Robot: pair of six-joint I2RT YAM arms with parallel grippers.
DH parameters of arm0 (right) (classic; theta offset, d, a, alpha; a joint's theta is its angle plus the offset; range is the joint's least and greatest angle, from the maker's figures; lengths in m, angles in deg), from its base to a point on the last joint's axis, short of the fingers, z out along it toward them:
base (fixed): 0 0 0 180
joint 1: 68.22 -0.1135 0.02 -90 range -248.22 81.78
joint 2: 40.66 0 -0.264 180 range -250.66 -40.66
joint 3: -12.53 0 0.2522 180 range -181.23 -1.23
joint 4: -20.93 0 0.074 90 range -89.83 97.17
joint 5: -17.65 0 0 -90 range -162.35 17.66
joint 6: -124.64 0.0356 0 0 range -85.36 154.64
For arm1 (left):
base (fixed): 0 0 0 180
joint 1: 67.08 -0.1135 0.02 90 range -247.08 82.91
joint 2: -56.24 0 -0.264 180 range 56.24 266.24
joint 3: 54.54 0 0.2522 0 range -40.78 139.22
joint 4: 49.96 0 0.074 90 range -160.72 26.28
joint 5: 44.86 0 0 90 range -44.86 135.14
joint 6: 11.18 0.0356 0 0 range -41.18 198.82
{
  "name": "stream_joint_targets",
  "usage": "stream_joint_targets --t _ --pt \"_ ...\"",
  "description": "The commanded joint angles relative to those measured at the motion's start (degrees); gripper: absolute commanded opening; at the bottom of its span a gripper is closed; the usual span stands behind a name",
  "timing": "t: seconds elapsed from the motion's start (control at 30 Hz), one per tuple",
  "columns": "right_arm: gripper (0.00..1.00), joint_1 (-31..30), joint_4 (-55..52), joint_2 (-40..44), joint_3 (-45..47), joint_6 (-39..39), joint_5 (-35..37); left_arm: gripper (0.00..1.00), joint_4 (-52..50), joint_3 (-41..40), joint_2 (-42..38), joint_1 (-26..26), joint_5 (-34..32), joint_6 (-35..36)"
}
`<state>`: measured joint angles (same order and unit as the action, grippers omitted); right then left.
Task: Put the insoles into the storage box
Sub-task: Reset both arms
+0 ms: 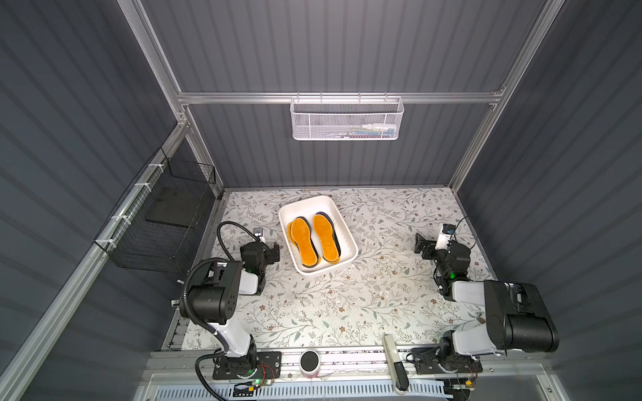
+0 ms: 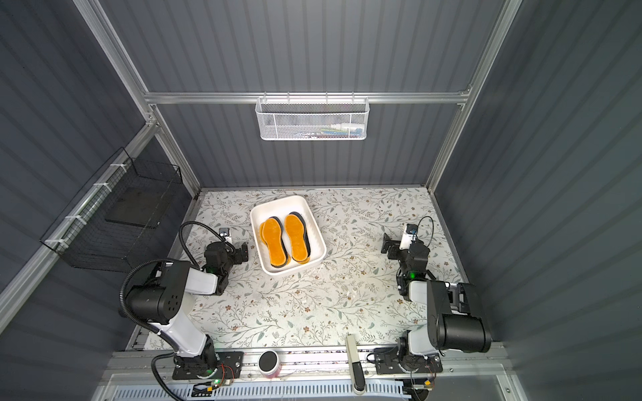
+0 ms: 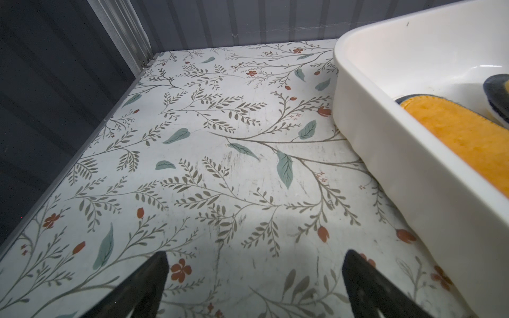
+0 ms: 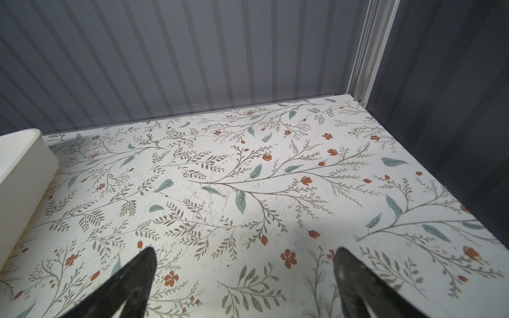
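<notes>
Insoles (image 1: 304, 242) piled in the white storage box (image 1: 298, 210)

The box is a shallow white tub with rounded corners and sits askew on the floral table (image 1: 382, 305), toward its back edge. The insoles lie flat inside in two piles side by side, lengthwise, orange-yellow faces up. Dark edges of others peek out beneath them; the number in each pile cannot be told.

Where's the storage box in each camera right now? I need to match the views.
In a top view: storage box toward the back of the table, left of centre.
In a top view: storage box in the same spot.
Left wrist: its long wall close beside the open left gripper, orange insoles inside.
Right wrist: one corner at the picture's edge.
Shared landmark: the ribbed grey back wall.
</notes>
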<state>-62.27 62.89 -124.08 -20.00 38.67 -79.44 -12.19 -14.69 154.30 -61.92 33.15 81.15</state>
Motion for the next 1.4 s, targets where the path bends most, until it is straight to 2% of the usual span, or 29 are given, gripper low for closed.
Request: stream_joint_targets --t 0.0,1.17,1.27,1.37 --pt "0.99 0.15 0.75 -0.28 0.22 0.19 0.4 1.0 0.94 0.68 0.2 0.1 -0.66 -0.82" --pt "0.99 0.12 0.61 -0.34 0.15 0.19 0.41 1.0 1.04 0.68 0.16 0.1 -0.67 -0.79" --pt "0.99 0.16 0.61 -0.38 0.21 0.16 0.39 1.0 1.59 0.3 0.03 0.1 3.2 0.75" --pt "0.99 0.15 0.61 -0.34 0.21 0.18 0.46 1.0 1.69 0.2 0.01 0.1 3.29 0.86"
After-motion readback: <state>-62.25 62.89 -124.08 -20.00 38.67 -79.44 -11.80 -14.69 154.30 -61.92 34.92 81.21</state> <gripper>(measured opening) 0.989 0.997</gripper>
